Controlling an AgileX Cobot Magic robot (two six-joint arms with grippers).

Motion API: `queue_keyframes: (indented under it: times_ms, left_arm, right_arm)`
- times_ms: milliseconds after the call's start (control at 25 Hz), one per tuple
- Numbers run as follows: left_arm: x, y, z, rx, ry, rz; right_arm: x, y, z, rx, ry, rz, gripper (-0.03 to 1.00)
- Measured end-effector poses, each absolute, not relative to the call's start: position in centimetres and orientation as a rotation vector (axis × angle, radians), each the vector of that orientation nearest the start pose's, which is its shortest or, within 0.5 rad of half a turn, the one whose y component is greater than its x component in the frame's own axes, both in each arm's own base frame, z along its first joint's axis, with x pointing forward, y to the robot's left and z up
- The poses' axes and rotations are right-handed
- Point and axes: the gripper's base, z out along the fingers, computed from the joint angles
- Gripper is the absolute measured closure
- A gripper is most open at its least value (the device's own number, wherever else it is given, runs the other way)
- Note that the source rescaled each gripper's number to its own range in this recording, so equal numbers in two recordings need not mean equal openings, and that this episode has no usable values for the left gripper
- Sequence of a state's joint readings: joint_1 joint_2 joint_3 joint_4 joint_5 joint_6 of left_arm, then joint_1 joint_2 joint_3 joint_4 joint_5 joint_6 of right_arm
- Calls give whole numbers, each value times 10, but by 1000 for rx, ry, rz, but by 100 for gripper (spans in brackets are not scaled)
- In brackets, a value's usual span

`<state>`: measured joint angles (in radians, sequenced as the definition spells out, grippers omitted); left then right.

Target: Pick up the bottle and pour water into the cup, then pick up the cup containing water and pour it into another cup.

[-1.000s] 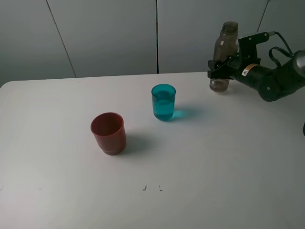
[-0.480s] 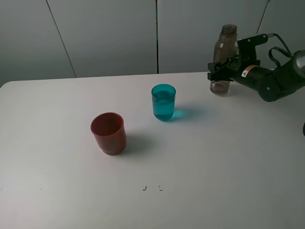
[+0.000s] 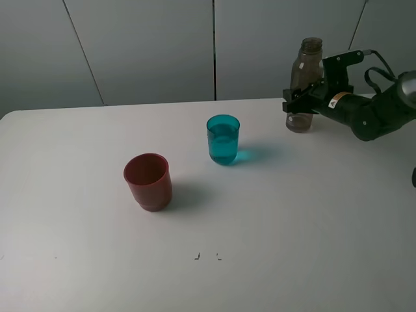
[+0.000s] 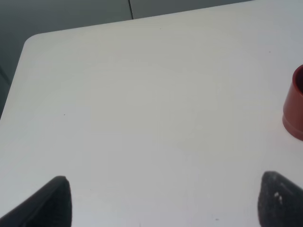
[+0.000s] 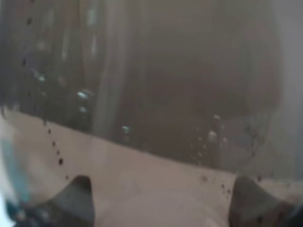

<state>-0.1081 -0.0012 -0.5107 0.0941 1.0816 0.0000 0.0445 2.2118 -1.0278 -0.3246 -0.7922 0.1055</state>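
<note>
The smoky grey-brown bottle (image 3: 307, 78) stands upright at the table's far right, its base at or just above the surface. My right gripper (image 3: 296, 104) is shut on the bottle's lower body. In the right wrist view the bottle (image 5: 165, 71) fills the picture, with my right gripper (image 5: 161, 203) closed around it. The teal cup (image 3: 223, 140), holding water, stands mid-table to the left of the bottle. The red-brown cup (image 3: 148, 182) sits nearer the front left, and its edge shows in the left wrist view (image 4: 296, 109). My left gripper (image 4: 165, 203) is open with nothing between its fingers.
The white table (image 3: 292, 221) has a rounded far-left corner (image 4: 33, 40). Grey wall panels (image 3: 143, 45) rise behind it. Two small dark marks (image 3: 207, 255) lie near the front middle.
The bottle has come slightly down and more upright in my right gripper's grip. Both cups stay where they were.
</note>
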Motion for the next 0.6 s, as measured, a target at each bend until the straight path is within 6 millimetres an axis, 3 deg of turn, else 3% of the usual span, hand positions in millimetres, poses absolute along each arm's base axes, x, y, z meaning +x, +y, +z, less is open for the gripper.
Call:
queue_keyframes:
  times_ms: [320,360,400,480,520,600]
  left_arm:
    - [-7,8,279,105,2047,45]
    - [-7,8,279,105,2047,45]
    - [-7,8,279,105,2047,45]
    - [-7,8,279,105,2047,45]
    - [-7,8,279,105,2047,45]
    - [-7,8,279,105,2047,45]
  right_arm:
    - [416,39,84,-308,1871,168,94]
    - [416,39,84,-300,1873,174,89]
    - [416,39,84,-292,1876,180,74]
    - [416,39,83,-283,1892,184,30]
    - [416,39,82,-281,1904,182,14]
    - [415,38,80,-277,1933,178,0]
